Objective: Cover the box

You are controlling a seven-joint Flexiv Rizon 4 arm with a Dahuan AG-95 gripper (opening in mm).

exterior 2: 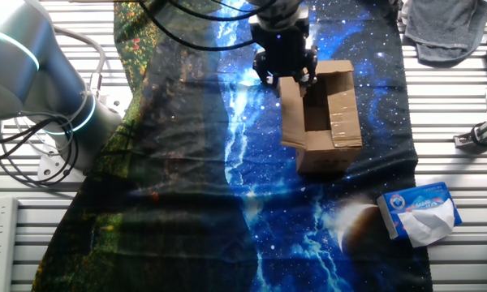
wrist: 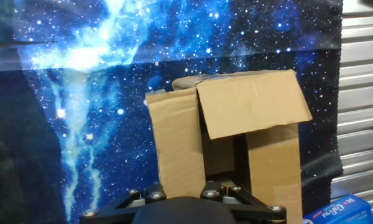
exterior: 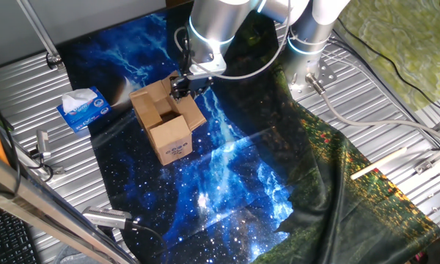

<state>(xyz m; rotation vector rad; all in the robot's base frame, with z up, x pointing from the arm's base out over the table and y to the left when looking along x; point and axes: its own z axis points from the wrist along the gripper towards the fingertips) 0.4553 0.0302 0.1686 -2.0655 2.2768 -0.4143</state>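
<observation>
box (exterior: 169, 121): brown corrugated, top flaps partly raised, dark printed markings | pincer (exterior: 182, 86): at rim, opening unclear

The box (exterior: 169, 125) stands on the cloth (exterior: 227, 176) over the table (exterior: 29, 95); the gripper (exterior: 182, 86) hangs at its rim, the tissue box (exterior: 83, 108) lies apart beside it
</observation>
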